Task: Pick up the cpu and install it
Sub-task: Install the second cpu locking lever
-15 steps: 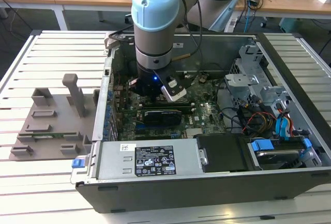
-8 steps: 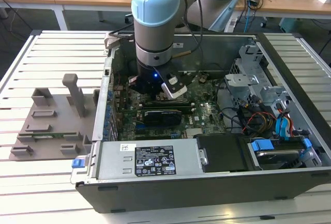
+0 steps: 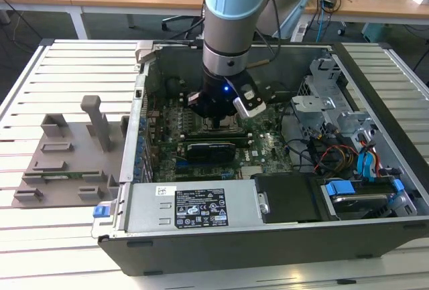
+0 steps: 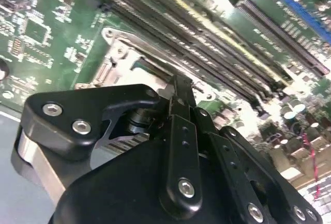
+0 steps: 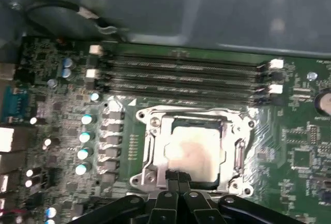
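Exterior view high, angled down over open computer case (image 3: 268,236), both wrist views close above its motherboard (image 5: 305,151).

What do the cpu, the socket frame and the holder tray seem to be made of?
The cpu seems to have a metal top: silver-grey, dull sheen, pale glare. The socket frame around it looks like bright bare metal, stamped, with sharp highlights. The holder tray looks like matte grey plastic, perhaps printed or moulded: uniform colour, no shine. The pincer by the socket looks like black matte metal or plastic.
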Motion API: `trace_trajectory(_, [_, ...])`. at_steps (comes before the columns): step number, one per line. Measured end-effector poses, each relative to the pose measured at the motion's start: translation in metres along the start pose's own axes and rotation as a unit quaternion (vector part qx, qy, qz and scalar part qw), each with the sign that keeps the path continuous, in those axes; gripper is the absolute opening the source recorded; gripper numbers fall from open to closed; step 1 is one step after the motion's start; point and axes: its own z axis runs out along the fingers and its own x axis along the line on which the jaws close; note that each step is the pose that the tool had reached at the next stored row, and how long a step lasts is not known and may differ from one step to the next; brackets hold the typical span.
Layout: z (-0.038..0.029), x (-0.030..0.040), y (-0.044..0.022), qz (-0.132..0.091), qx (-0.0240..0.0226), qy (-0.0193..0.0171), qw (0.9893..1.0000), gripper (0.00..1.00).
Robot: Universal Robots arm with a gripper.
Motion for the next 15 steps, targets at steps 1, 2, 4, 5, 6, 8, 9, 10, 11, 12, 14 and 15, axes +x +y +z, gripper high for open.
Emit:
trace_trajectory(1, [0.0004, -0.0023, 0.0037, 0.0, 0.0027, 0.0008, 1.0, 0.11])
trace_trajectory(2, [0.0007, -0.004, 0.0068, 0.0, 0.0048, 0.0013, 1.0, 0.11])
trace_trajectory(4, [0.0013, -0.0075, 0.014, 0.0, 0.0091, 0.0024, 1.0, 0.11])
trace_trajectory(5, [0.0018, -0.0097, 0.0197, 0.0, 0.0117, 0.003, 0.9999, 0.11])
trace_trajectory(6, [0.0021, -0.0108, 0.0236, 0.001, 0.0148, 0.0033, 0.9999, 0.11])
trace_trajectory(8, [0.0017, -0.0113, 0.0265, 0.001, 0.02, 0.0037, 0.9998, 0.11])
trace_trajectory(9, [0.0011, -0.0114, 0.0276, 0.001, 0.0221, 0.0038, 0.9997, 0.11])
trace_trajectory(10, [-0.0006, -0.0115, 0.0293, 0.001, 0.0258, 0.0042, 0.9997, 0.11])
trace_trajectory(11, [-0.002, -0.0115, 0.0301, 0.001, 0.0276, 0.0043, 0.9996, 0.11])
trace_trajectory(12, [-0.0045, -0.0116, 0.0312, 0.001, 0.0298, 0.0045, 0.9995, 0.11])
trace_trajectory(14, [-0.0114, -0.0117, 0.0337, 0.001, 0.0338, 0.0048, 0.9994, 0.11])
trace_trajectory(15, [-0.0153, -0.0117, 0.0348, 0.001, 0.0351, 0.0049, 0.9994, 0.11])
